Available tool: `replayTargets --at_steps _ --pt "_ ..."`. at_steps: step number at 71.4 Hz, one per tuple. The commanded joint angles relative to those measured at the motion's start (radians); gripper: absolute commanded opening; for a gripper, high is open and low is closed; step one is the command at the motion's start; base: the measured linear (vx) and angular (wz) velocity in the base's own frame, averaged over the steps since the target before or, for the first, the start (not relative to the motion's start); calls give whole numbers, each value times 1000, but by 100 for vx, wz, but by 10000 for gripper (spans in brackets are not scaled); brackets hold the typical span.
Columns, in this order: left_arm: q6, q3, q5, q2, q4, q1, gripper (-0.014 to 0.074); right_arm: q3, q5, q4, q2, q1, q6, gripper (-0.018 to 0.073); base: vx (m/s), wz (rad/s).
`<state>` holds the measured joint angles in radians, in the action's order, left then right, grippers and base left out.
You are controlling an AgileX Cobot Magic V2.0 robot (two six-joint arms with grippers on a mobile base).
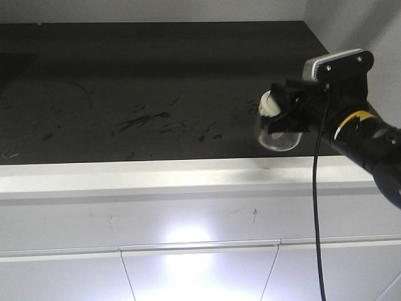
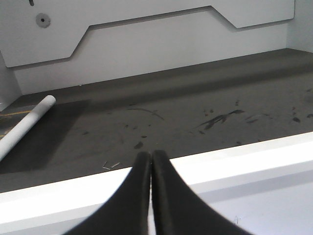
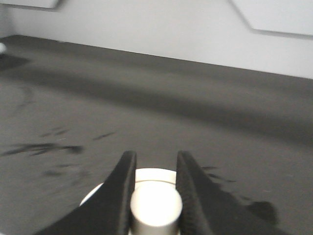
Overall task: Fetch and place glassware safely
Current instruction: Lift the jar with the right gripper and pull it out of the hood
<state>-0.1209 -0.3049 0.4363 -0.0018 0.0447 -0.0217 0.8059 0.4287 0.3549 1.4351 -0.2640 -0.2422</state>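
My right gripper [image 1: 276,106] is shut on the centre knob [image 3: 155,208] of the cream-white lid [image 1: 269,103] of the small clear glass jar [image 1: 277,135]. It holds the jar at the right of the dark shelf surface [image 1: 156,94], near the front edge; I cannot tell whether the base touches. In the right wrist view the black fingers [image 3: 120,188] flank the knob, with the lid rim [image 3: 151,175] under them. My left gripper [image 2: 150,159] is shut and empty, over the white front ledge [image 2: 244,159].
The dark surface bears scuff marks [image 1: 141,119]. A white rod [image 2: 27,125] lies at its far left. White back panel [image 2: 146,44] and right side wall [image 1: 351,25] enclose it. A white drawer front [image 1: 188,263] lies below the ledge.
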Motion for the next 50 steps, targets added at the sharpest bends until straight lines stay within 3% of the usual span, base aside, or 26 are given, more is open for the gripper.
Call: replayTargets --at_steps 1,50 --pt "0 -26 -65 12 9 -4 -7 -22 109 9 -98 -54 2 -3 0 0" --pt "0 -26 -65 12 9 -4 -7 -167 47 5 -319 -546 -10 -3 0 0"
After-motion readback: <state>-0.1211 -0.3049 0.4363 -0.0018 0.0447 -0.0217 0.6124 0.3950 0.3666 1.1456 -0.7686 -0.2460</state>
